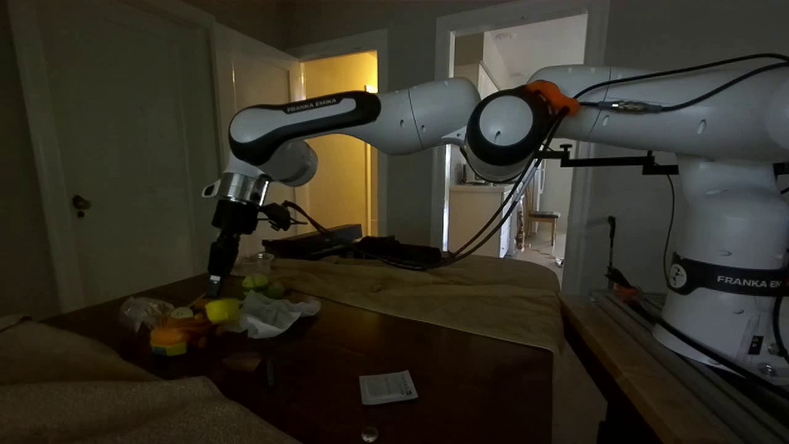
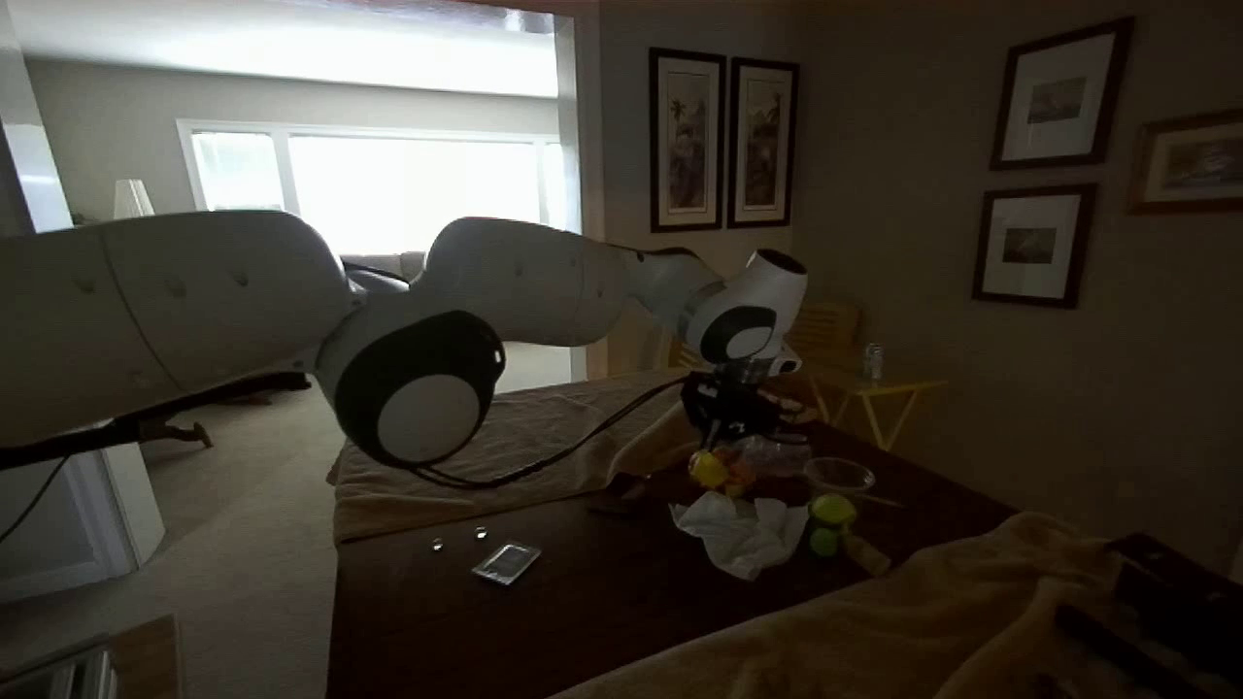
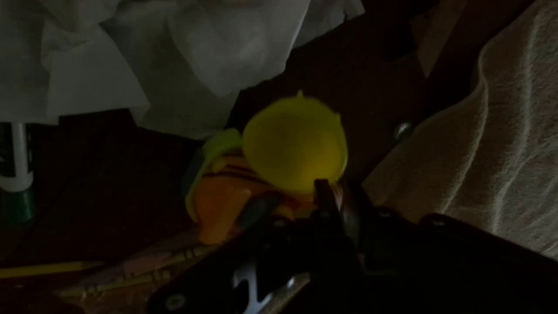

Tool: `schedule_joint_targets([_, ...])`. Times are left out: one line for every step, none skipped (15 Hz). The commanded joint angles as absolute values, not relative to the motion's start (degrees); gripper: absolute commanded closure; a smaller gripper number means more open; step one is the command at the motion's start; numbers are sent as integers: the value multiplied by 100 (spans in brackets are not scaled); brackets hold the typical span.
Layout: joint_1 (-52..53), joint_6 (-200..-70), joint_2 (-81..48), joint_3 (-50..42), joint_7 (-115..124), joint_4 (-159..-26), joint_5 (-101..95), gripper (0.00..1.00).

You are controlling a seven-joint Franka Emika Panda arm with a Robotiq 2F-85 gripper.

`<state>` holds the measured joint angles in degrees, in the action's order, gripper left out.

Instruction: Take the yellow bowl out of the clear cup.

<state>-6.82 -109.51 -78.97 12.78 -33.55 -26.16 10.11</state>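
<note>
The yellow bowl is outside the cup, against the orange clutter; it also shows in an exterior view. In the wrist view the yellow bowl turns its hollow towards the camera and looks tilted. My gripper points down right above it. In the wrist view my gripper has its fingers close together at the bowl's lower right rim, one over the hollow, the other outside. A narrow gap shows between them; it is too dark to tell whether they grip. The clear cup stands behind, also in an exterior view.
Orange toy clutter lies under and beside the bowl, with a crinkled clear bag close by. Crumpled white paper and a green object lie nearby. A marker, a packet and towels are also on the table.
</note>
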Motion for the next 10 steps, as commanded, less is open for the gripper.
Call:
schedule_joint_targets([-604,-10759,-8018,1199,-3431,-2336,969,57])
schedule_joint_targets([-618,-10840,-8004,1208,-3401,-2309,998,49])
schedule_joint_targets([-659,-10954,-7904,1234,-3383,-2433,1038,43])
schedule_joint_targets([-711,-11127,-7784,1256,-3368,-2577,1072,34])
schedule_joint_targets([-755,-11231,-7745,1268,-3344,-2559,1099,28])
schedule_joint_targets([-780,-11346,-7715,1248,-3346,-2541,1084,20])
schedule_joint_targets([-811,-11416,-7681,1223,-3358,-2520,1058,14])
schedule_joint_targets([-838,-11466,-7638,1186,-3368,-2516,1018,8])
schedule_joint_targets([-865,-11503,-7584,1129,-3376,-2514,966,2])
schedule_joint_targets([-884,-11574,-7548,1077,-3326,-2511,939,0])
